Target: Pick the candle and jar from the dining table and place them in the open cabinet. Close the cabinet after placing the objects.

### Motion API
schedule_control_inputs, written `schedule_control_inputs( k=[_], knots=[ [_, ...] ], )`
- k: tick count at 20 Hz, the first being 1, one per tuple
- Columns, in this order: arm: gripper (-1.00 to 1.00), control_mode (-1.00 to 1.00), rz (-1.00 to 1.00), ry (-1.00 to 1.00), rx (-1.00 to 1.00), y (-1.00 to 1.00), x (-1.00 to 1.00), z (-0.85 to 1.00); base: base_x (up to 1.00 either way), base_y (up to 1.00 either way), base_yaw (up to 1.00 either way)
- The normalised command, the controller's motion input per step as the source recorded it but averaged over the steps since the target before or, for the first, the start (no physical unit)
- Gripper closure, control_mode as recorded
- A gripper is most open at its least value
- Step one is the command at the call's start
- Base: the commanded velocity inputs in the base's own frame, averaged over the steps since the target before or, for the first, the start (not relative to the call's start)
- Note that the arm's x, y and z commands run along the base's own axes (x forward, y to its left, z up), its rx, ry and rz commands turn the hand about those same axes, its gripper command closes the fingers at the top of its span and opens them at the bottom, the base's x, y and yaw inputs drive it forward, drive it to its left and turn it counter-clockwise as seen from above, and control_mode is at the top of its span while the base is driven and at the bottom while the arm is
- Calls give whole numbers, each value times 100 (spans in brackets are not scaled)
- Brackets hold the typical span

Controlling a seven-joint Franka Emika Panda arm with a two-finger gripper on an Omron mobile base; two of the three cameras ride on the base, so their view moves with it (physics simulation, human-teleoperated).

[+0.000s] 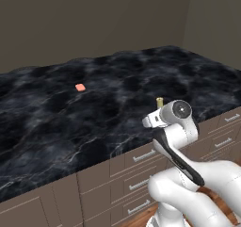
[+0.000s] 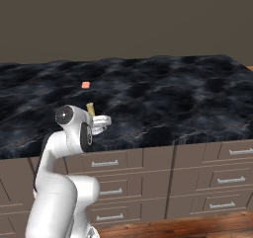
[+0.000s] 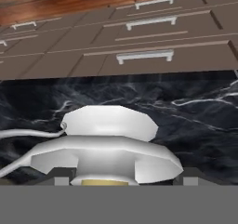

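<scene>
1. Position of the candle. The candle (image 1: 160,101) stands upright on the bench (image 1: 117,80), a black marble-look top with thin white veins. It is close to the front edge, toward the right front corner in the left base view. In the right base view, the candle (image 2: 90,108) is near the front edge in the left part of the bench (image 2: 173,99).

2. Candle relative to the fingers. In the hand view, the silvery round holder of the candle (image 3: 109,139) is directly ahead of the camera. The two dark fingers (image 3: 62,180) show at its left and right flanks. A yellowish strip of the stick shows between them. The fingers are spread wide with the holder between them. It cannot be told whether the pads touch the holder or stand free of it. In both base views, the yellowish stick top rises just beside the white hand.

3. Edges and open room.
- The white arm (image 1: 188,183) reaches in over the front edge of the bench.
- Taupe-brown drawer fronts (image 2: 105,163) with silver handles lie directly below that edge.
- A flat salmon-orange piece (image 1: 80,87) lies toward the rear left of the bench, well apart from the candle.
- The bench surface between the candle and that piece is bare marble.
- Wooden floor (image 3: 69,0) shows beyond the drawer fronts in the hand view.
</scene>
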Motion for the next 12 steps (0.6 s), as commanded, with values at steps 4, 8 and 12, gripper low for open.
schedule_control_inputs(
  k=[4,8,12],
  knots=[
    [100,-100,4,0,7,13,-27,0,0,0,0],
    [100,-100,6,1,0,31,-10,0,0,0,0],
    [100,-100,3,1,0,46,0,0,0,0,0]
  ],
)
